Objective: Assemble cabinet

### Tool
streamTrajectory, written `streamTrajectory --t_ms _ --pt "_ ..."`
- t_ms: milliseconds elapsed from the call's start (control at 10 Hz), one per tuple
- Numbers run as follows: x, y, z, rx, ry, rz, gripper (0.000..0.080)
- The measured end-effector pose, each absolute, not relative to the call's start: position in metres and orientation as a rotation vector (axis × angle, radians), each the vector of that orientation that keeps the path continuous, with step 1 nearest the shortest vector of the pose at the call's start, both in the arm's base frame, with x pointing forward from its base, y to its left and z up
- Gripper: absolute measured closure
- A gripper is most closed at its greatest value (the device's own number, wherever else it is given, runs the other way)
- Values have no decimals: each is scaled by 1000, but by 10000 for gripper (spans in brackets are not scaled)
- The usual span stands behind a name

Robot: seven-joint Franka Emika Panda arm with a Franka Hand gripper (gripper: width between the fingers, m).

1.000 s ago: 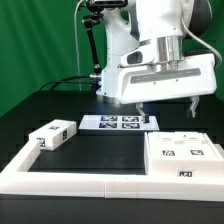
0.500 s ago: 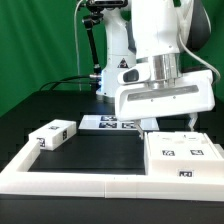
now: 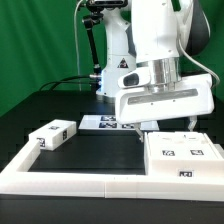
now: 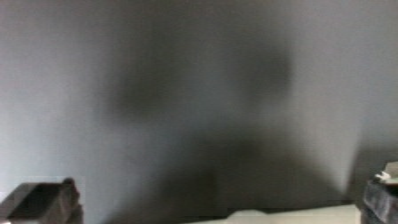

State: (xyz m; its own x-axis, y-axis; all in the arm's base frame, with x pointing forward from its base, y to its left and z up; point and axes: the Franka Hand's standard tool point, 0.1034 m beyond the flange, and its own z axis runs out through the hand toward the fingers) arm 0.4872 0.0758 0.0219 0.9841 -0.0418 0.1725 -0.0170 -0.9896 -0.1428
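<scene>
The white cabinet body (image 3: pixel 181 160) lies flat at the exterior view's right, with tags on its top and front. A small white tagged drawer block (image 3: pixel 54 133) lies apart at the exterior view's left. My gripper (image 3: pixel 167 125) hangs open and empty just above the far edge of the cabinet body, fingers spread wide. In the blurred wrist view the two dark fingertips (image 4: pixel 43 201) stand far apart over the dark table, my gripper (image 4: pixel 214 200) holds nothing, and a white edge of the cabinet body (image 4: pixel 302 217) shows between them.
The marker board (image 3: pixel 104 123) lies behind the gripper near the robot base. A long white rail (image 3: pixel 80 183) borders the black table (image 3: pixel 100 150) at the front and left. A green backdrop stands behind.
The gripper has come down and shifted a little toward the exterior view's left, nearer the cabinet body's far edge. It stays open. The parts have not moved.
</scene>
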Motion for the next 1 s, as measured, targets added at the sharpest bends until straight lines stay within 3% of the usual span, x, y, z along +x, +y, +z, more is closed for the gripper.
streamTrajectory --t_ms 300,700,800,900,1000 --pt "503 84 9 -2973 46 -270 2" --pt "508 89 7 -2969 18 -294 2" --pt "508 89 7 -2969 12 -300 122" --pt "508 88 7 -2970 4 -301 122" --pt "506 88 6 -2971 -12 -309 267"
